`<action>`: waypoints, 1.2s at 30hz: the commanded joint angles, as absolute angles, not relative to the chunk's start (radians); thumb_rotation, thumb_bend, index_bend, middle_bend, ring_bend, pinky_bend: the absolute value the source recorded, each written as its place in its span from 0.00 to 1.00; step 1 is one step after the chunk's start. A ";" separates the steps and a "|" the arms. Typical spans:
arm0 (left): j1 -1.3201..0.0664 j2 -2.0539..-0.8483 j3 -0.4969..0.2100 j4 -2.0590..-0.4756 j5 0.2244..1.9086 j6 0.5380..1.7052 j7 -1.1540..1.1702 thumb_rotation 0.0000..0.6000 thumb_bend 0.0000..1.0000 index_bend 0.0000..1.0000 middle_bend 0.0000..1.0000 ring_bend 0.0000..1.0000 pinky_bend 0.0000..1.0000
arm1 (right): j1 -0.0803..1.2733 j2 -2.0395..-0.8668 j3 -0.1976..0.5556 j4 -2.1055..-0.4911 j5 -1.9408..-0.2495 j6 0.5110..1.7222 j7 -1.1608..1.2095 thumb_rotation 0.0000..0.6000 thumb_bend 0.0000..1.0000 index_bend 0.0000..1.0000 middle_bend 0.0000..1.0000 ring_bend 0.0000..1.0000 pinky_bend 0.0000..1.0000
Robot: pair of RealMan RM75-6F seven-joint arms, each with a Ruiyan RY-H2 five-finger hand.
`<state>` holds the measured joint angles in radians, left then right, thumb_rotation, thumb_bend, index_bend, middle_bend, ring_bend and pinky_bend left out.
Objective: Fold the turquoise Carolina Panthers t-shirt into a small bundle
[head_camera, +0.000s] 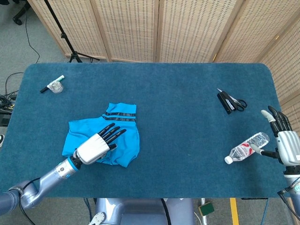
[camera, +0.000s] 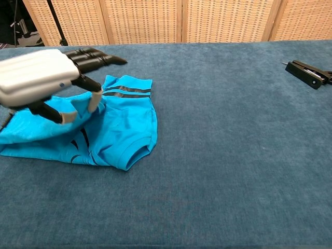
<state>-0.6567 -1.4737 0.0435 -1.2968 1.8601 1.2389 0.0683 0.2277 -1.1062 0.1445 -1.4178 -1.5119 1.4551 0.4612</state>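
Observation:
The turquoise t-shirt (head_camera: 124, 140) lies partly folded in a rumpled bundle on the left half of the table, dark-striped sleeve at its far edge; in the chest view the t-shirt (camera: 124, 129) shows a dark print near its front. My left hand (head_camera: 99, 144) hovers over its middle with most fingers stretched out flat; from the chest camera the left hand (camera: 46, 78) sits just above the cloth, thumb hanging down, holding a lifted fold of it between thumb and finger. My right hand (head_camera: 282, 136) stands at the table's right edge, fingers apart and empty.
A plastic water bottle (head_camera: 246, 147) lies just left of my right hand. Black scissors (head_camera: 231, 101) rest at the right, also caught as scissors (camera: 308, 72) in the chest view. A small tape roll with a marker (head_camera: 55, 86) sits far left. The table (head_camera: 178, 117) has blue carpet.

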 commanded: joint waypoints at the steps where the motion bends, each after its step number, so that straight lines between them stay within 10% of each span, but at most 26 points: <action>1: -0.665 -1.502 0.052 -1.288 1.873 1.238 0.076 1.00 0.45 0.86 0.00 0.00 0.00 | 0.228 -1.106 0.145 -1.417 -1.512 1.455 0.462 1.00 0.00 0.00 0.00 0.00 0.00; 17: -0.696 -1.652 0.042 -1.221 1.843 1.189 0.103 1.00 0.42 0.85 0.00 0.00 0.00 | 0.229 -1.103 0.145 -1.416 -1.508 1.448 0.471 1.00 0.00 0.00 0.00 0.00 0.00; 27: -0.695 -1.610 0.045 -1.307 1.772 1.159 -0.001 1.00 0.00 0.15 0.00 0.00 0.00 | 0.229 -1.102 0.145 -1.416 -1.509 1.447 0.475 1.00 0.00 0.00 0.00 0.00 0.00; 36: -0.676 -1.528 -0.082 -1.423 1.585 1.162 -0.010 1.00 0.06 0.20 0.00 0.00 0.00 | 0.228 -1.100 0.145 -1.418 -1.510 1.448 0.476 1.00 0.00 0.00 0.00 0.00 0.00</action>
